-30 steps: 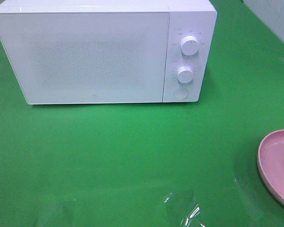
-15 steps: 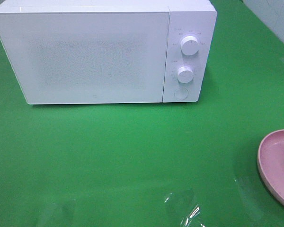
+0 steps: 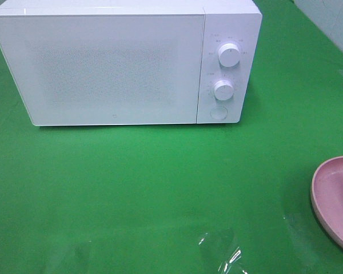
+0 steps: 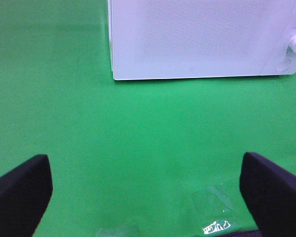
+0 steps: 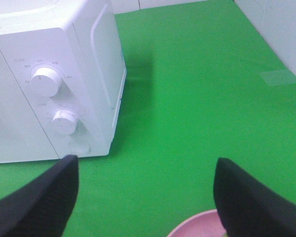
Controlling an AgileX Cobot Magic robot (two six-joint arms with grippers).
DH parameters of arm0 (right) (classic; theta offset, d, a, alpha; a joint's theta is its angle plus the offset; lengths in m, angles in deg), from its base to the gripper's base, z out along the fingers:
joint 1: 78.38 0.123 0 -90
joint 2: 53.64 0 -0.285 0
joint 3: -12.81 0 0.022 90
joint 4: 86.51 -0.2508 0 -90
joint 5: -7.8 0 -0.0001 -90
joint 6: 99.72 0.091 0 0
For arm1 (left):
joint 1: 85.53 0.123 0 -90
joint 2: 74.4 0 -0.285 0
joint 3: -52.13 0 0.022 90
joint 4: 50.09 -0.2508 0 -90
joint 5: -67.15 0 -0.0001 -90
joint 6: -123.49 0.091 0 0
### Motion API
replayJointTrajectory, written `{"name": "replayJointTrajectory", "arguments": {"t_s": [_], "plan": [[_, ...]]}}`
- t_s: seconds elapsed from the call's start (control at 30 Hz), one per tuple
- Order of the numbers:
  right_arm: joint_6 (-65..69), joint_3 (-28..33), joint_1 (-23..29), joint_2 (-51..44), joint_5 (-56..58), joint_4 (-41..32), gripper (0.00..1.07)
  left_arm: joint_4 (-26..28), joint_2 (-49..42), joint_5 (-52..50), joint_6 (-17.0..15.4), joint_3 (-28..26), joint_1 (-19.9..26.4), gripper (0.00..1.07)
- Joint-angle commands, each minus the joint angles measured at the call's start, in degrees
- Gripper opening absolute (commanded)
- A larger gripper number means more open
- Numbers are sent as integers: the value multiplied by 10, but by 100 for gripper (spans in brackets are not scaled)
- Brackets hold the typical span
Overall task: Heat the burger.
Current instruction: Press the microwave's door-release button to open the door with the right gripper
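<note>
The burger is almost out of view, only a sliver of it showing on the pink plate. The white microwave (image 3: 114, 63) stands at the back of the green table with its door shut; it also shows in the left wrist view (image 4: 202, 39) and the right wrist view (image 5: 49, 79). A pink plate (image 3: 334, 200) lies at the right edge, cut off by the frame, and its rim (image 5: 197, 227) peeks in below my right gripper. My left gripper (image 4: 145, 163) is open over bare green cloth in front of the microwave. My right gripper (image 5: 147, 165) is open too, nothing between its fingers. Neither arm appears in the exterior high view.
Two round knobs (image 3: 229, 55) (image 3: 223, 89) and a round button (image 3: 218, 112) sit on the microwave's right panel. Clear tape patches (image 3: 220, 254) glint on the cloth near the front edge. A pale wall (image 5: 281, 29) borders the table on the right.
</note>
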Motion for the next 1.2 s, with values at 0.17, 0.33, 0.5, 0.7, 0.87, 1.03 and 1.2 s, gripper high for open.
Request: {"name": "replayJointTrajectory", "arguments": {"t_s": [0.17, 0.33, 0.5, 0.7, 0.87, 1.03, 1.2], "plan": [[-2, 1, -3, 88, -130, 15, 73, 7, -2, -2, 1, 2, 1, 95], [-4, 1, -3, 152, -230, 17, 73, 7, -2, -2, 1, 2, 1, 95], [-34, 1, -3, 202, -292, 18, 73, 7, -2, -2, 1, 2, 1, 95], [-104, 1, 13, 276, -359, -23, 73, 7, -2, -2, 1, 2, 1, 95], [-205, 1, 87, 329, -413, -117, 73, 7, -2, -2, 1, 2, 1, 95], [-277, 1, 160, 378, -473, -222, 73, 7, -2, -2, 1, 2, 1, 95], [-308, 1, 211, 411, -516, -282, 73, 7, -2, -2, 1, 2, 1, 95]]}}
